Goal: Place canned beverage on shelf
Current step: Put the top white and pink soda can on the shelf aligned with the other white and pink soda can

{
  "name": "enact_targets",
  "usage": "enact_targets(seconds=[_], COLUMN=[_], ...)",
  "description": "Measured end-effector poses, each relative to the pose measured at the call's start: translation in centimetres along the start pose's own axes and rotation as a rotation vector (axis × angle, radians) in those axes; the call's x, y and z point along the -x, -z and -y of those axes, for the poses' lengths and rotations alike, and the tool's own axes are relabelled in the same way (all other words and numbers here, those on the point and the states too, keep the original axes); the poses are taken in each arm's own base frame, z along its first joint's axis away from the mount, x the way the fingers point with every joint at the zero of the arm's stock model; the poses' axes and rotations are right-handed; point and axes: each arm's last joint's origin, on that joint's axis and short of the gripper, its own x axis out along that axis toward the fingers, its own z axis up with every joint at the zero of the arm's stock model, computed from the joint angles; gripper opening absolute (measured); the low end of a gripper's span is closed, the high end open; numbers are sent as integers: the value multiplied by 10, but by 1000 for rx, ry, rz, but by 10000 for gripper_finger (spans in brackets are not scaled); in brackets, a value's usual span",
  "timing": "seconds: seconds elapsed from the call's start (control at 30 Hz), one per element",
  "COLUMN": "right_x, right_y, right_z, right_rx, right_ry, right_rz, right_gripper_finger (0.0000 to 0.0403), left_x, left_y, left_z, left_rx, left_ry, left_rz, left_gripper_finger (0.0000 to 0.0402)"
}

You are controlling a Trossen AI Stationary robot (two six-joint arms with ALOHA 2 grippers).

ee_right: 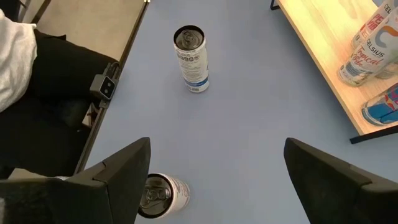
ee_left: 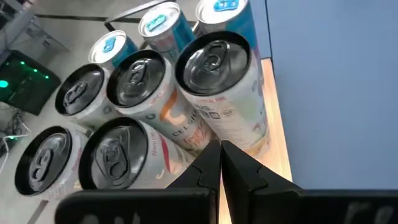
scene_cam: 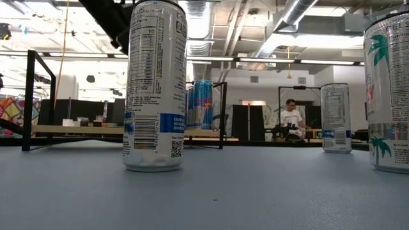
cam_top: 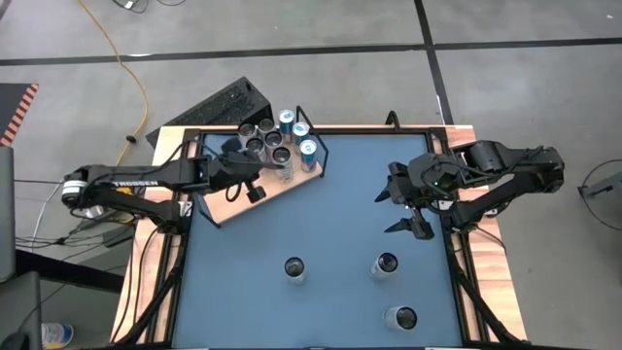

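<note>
The shelf, a pale wood board with a black wire frame, lies at the table's far left and carries several upright cans. My left gripper hovers over the shelf's near-right part, shut, its tips by the lower side of a white can at the board's edge. Three more cans stand upright on the blue tabletop. My right gripper hangs open above the table's right part, with nothing between its fingers. My left gripper's shut fingertips point slanting down at the lower side of the white can, which stands upright on the shelf's edge. Whether they touch it, I cannot tell.
In the low view one table can stands close in front, another at the right, a third farther back. A black speckled box lies beyond the far left corner. Blue tabletop lies bare between the arms. A person sits far behind.
</note>
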Motion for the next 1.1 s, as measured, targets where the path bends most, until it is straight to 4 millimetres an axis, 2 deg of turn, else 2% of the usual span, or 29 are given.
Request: enact_targets(seconds=[0.1,0.53,1.1], right_x=[0,0,0], right_y=[0,0,0], right_z=[0,0,0], right_rx=[1,2,2], right_ry=[0,0,0], right_rz=[0,0,0], right_gripper_finger=[349,349,349], left_x=[-4,-17,-16], left_y=[0,25,29], left_z=[2,7,4], left_rx=[-2,-16,-4], left_ry=[-20,-163,-303], left_rz=[10,-17,-57], left_gripper_finger=[0,0,0])
